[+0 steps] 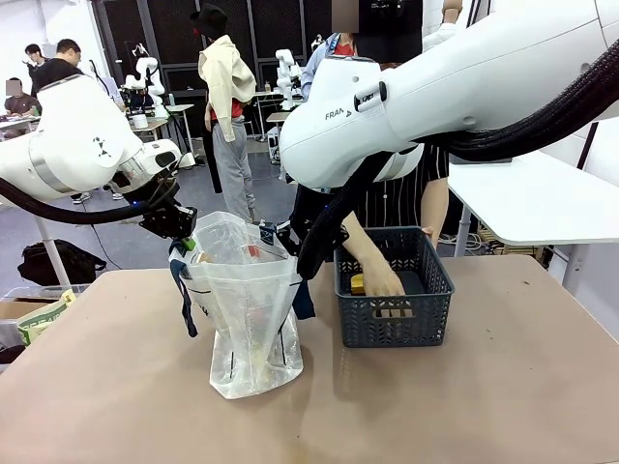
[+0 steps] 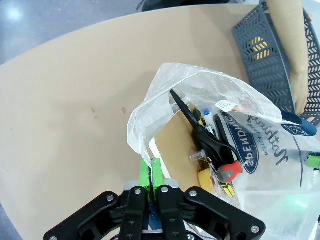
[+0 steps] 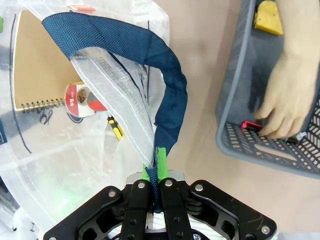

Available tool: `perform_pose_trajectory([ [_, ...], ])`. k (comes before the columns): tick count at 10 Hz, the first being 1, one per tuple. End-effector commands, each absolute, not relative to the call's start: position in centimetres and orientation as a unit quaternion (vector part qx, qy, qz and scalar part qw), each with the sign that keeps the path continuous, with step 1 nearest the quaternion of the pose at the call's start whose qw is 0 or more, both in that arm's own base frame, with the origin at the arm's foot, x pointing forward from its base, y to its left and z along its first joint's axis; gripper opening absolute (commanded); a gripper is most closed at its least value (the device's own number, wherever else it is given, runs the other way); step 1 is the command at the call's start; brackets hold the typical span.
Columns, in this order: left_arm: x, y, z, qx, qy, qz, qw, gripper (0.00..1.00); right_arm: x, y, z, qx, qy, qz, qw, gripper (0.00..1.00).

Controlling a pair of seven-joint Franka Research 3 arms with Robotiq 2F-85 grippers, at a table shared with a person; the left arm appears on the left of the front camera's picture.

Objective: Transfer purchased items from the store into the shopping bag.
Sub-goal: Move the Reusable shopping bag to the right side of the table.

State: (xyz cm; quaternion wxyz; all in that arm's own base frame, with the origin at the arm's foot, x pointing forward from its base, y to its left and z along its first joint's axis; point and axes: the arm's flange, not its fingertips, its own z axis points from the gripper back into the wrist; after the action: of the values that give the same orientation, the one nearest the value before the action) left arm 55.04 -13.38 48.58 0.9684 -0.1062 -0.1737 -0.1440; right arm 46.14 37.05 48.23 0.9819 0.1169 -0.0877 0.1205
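The shopping bag (image 1: pixel 253 309) stands at the table's middle, its mouth held wide between my two grippers. My left gripper (image 1: pixel 180 230) (image 2: pixel 150 172) is shut on the bag's left rim (image 2: pixel 137 127). My right gripper (image 1: pixel 288 242) (image 3: pixel 156 165) is shut on a navy strap handle (image 3: pixel 167 100). Inside the bag lie a brown spiral notebook (image 3: pixel 40 70), a tape roll (image 3: pixel 80 97) and black-handled scissors (image 2: pixel 200 130). The store, a dark grey basket (image 1: pixel 392 324) (image 3: pixel 232 105), sits right of the bag. A person's hand (image 1: pixel 379 275) (image 3: pixel 287 97) reaches into it beside a yellow item (image 3: pixel 267 17) and a small red item (image 3: pixel 248 125).
My right arm's large white link (image 1: pixel 435 87) spans the upper right above the basket. A white table (image 1: pixel 542 198) stands at the far right. Bare brown tabletop (image 1: pixel 116 387) spreads in front of and left of the bag. A box with a green packet (image 1: pixel 39 314) sits off the left edge.
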Motion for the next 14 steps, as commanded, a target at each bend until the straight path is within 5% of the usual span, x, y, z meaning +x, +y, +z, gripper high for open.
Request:
perform_pose_trajectory([
  [1, 55.06, -13.31, 48.62, -0.106, -0.174, -0.144, 0.968, 0.0, 46.13, 37.05, 48.27, 0.117, -0.088, 0.123, 0.982, 0.0],
  [14, 55.06, -13.31, 48.62, -0.106, -0.174, -0.144, 0.968, 0.0, 46.13, 37.05, 48.27, 0.117, -0.088, 0.123, 0.982, 0.0],
])
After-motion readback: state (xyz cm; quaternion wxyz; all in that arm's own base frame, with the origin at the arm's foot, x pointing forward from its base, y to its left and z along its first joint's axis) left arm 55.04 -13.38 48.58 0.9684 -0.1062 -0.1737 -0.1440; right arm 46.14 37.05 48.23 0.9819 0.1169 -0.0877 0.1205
